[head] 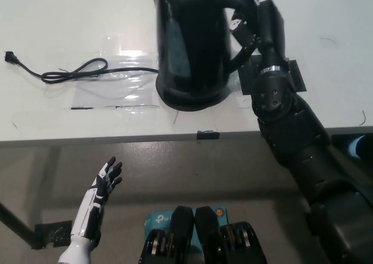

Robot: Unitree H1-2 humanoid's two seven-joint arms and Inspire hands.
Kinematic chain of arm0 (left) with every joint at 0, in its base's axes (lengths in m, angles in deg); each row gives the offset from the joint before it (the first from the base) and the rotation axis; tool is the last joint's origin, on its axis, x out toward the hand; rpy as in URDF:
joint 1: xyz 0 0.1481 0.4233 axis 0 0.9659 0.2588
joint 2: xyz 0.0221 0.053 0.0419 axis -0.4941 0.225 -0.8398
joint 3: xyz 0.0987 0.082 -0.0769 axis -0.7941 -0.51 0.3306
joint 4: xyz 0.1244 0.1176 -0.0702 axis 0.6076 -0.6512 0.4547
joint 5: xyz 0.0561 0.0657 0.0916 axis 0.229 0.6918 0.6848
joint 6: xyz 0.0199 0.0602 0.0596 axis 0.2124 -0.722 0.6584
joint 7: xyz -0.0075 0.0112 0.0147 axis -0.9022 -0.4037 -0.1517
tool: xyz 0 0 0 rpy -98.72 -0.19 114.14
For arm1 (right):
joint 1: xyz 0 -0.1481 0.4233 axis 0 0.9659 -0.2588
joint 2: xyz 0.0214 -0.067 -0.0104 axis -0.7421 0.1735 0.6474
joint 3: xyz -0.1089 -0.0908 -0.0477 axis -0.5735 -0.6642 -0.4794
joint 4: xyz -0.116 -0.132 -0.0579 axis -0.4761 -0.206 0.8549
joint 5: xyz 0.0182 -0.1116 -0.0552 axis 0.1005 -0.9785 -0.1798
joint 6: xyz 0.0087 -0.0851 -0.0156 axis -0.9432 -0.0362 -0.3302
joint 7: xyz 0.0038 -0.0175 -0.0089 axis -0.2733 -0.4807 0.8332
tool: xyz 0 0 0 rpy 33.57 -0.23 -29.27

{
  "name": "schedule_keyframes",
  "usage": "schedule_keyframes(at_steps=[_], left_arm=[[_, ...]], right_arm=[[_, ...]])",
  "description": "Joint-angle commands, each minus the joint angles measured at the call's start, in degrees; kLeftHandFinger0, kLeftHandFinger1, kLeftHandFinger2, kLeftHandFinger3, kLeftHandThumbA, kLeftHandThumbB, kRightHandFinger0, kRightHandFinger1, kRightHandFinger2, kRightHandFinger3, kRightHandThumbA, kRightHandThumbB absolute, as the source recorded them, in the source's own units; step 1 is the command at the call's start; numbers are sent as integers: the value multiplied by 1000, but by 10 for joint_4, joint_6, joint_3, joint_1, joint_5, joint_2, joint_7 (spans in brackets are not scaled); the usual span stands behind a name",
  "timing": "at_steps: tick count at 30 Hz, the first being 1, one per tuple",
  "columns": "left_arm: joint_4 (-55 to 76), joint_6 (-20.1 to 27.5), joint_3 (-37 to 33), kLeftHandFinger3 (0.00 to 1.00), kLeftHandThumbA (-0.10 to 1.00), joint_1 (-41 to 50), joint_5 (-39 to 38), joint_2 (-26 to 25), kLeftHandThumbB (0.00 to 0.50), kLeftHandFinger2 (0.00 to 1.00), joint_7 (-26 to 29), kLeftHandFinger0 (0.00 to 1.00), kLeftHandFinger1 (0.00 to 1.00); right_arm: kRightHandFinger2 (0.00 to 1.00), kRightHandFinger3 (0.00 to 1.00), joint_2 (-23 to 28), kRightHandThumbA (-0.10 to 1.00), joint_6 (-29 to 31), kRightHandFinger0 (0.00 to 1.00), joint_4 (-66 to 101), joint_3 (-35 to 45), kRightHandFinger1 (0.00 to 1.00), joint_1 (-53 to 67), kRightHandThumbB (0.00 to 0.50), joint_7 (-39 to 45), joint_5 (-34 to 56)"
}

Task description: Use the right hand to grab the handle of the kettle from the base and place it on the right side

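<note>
On the white table [70,19], upper middle of the view: black kettle [189,42], its top cut off by the picture's edge. Base not separately distinguishable under the dark body; cannot tell whether the kettle is lifted clear of it or touching. Handle [230,2] faces right.

Right hand [256,19], black, wrapped around the handle, fingers closed on it near the upper bend. Forearm runs down and right from there, crossing the table's front edge toward the bottom right corner.

A black cord [76,73] lies on the table to the kettle's left, looped once, plug [8,57] near the left edge. The cord runs in toward the kettle's foot.

Small black tab [208,134] on the table's front edge, below the kettle.

Left hand [105,182], white, lower left, below the table edge, well apart from everything; fingers spread, holding nothing.
</note>
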Motion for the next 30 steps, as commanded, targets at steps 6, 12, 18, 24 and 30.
schedule_keyframes(at_steps=[6,12,18,24,30], left_arm=[[14,12,0,1000,1000,-10,-3,-10,500,1000,-11,1000,1000],[21,6,1,1000,1000,-6,-4,-12,500,1000,-11,1000,1000],[21,9,0,1000,1000,-6,-4,-13,500,1000,-11,1000,1000],[16,12,1,1000,1000,-5,-1,-13,500,1000,-9,1000,1000],[15,10,1,1000,1000,-5,-2,-13,500,1000,-8,1000,1000]], right_arm=[[440,396,15,-100,67,0,67,57,30,-71,26,-123,3],[545,631,40,-100,85,0,93,77,101,-62,13,-110,19],[389,444,72,-100,86,0,82,90,43,-47,47,-104,23],[424,370,96,-100,106,0,49,87,10,-37,38,-105,23],[524,505,109,-100,118,0,22,74,49,-25,83,-119,21]])
